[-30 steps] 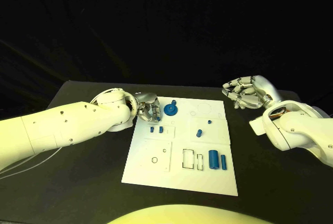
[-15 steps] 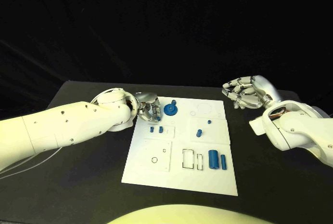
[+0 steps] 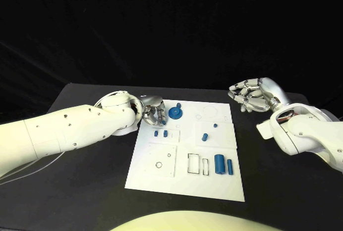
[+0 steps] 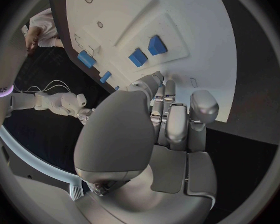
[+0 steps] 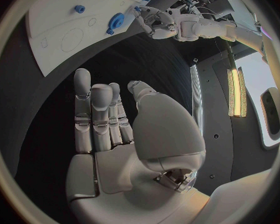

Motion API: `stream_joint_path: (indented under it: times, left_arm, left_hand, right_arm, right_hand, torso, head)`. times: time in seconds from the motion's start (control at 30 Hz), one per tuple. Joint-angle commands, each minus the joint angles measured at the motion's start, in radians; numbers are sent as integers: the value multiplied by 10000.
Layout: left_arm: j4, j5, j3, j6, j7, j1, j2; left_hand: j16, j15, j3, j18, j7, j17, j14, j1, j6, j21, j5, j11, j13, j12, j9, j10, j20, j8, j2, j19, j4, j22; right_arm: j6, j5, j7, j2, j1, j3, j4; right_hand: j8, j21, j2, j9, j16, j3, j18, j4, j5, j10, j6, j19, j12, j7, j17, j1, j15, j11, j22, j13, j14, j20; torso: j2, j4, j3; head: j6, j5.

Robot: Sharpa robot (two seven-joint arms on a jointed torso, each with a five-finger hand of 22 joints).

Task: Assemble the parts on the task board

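Fingers of my left hand (image 3: 152,114) are hanging bunched over the white rectangular task board's (image 3: 153,176) far-left corner region, just beside the round blue disc part (image 3: 176,113). I am judging it is holding a small blue part, about to release it. Two small blue block parts (image 3: 161,134) are lying on the board just beside that hand. Further right, blue cylinder parts (image 3: 223,165) are resting on the board. My right hand (image 3: 252,95) is hovering off the board's right edge, fingers loosely apart, holding nothing.
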Motion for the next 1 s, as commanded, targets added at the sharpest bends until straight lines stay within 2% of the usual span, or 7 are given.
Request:
stream_joint_path:
  times: [0.03,0.47,1.0]
  left_arm:
    - [5,-4,3,203,-18,-3,31]
    - [-34,5,2,419,-200,-3,68]
    - [-42,40,1,336,-274,-3,42]
  left_hand:
    - [8,-15,47,-196,16,-3,37,-83,65,31,37,-14,-15,-66,11,55,-21,-36,2,29,-11,-1]
    - [-6,-3,43,-187,31,-32,23,-148,46,1,29,3,-28,-117,-4,41,-18,-88,-28,0,-10,-43]
    - [-34,67,86,-175,134,-140,-20,-351,-482,-41,32,83,-67,-349,-212,6,22,-609,-233,-53,-50,-87]
  right_arm:
    - [94,-73,70,5,-6,1,16]
    - [85,-73,73,-27,-7,1,54]
    - [77,-73,74,-37,-7,1,54]
  right_hand:
    - [45,-28,-13,15,10,64,91,22,60,-55,-52,-27,64,24,8,93,3,-16,9,-11,-5,8]
    - [45,-28,-13,15,10,64,91,22,60,-55,-52,-27,64,24,8,93,3,-16,9,-11,-5,8]
    - [45,-28,-13,15,10,64,91,22,60,-55,-52,-27,64,24,8,93,3,-16,9,-11,-5,8]
  torso:
    - [0,-1,0]
    - [11,3,1]
    - [3,6,-9]
  head:
    - [4,-4]
    - [7,-28]
    - [-6,-25]
